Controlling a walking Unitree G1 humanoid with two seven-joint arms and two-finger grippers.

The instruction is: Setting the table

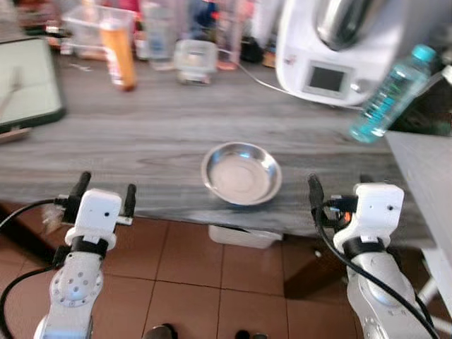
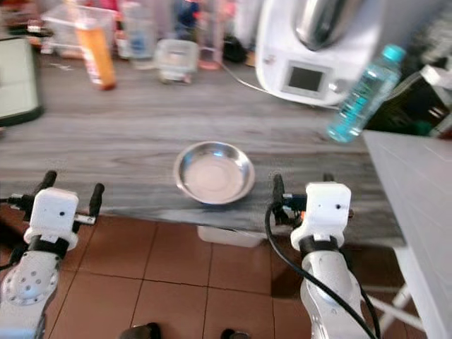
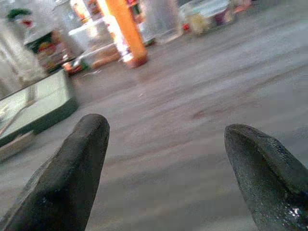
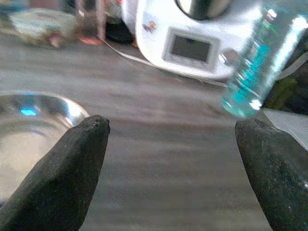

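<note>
**Op:** What do the head views give you?

**Eng:** You're facing a grey wood-grain counter [image 1: 141, 134] with terracotta floor tiles [image 1: 191, 282] below its front edge. The steel bowl [image 1: 241, 172] sits near that edge, empty. Behind the bowl is a white kitchen machine [image 1: 332, 49] with a small screen; to its right, a blue-tinted water bottle [image 1: 390, 93] is standing upright. Behind the bowl and to its left are an orange bottle [image 1: 119, 53] and a clear lidded container [image 1: 195, 61]. A dark-framed tray [image 1: 25, 81] lies far left of the bowl. Left gripper [image 1: 106, 194] and right gripper [image 1: 339, 189] hover at the counter edge either side of the bowl, touching nothing.

**Op:** Left wrist?

**Eng:** Fingers [image 3: 67, 173] spread apart, nothing between them, bare counter ahead. Labels at the back are too blurred to read.

**Op:** Right wrist?

**Eng:** Fingers [image 4: 62, 178] apart, empty. Bowl rim [image 4: 43, 103] just beside one finger. You can't read the bottle label.
</note>
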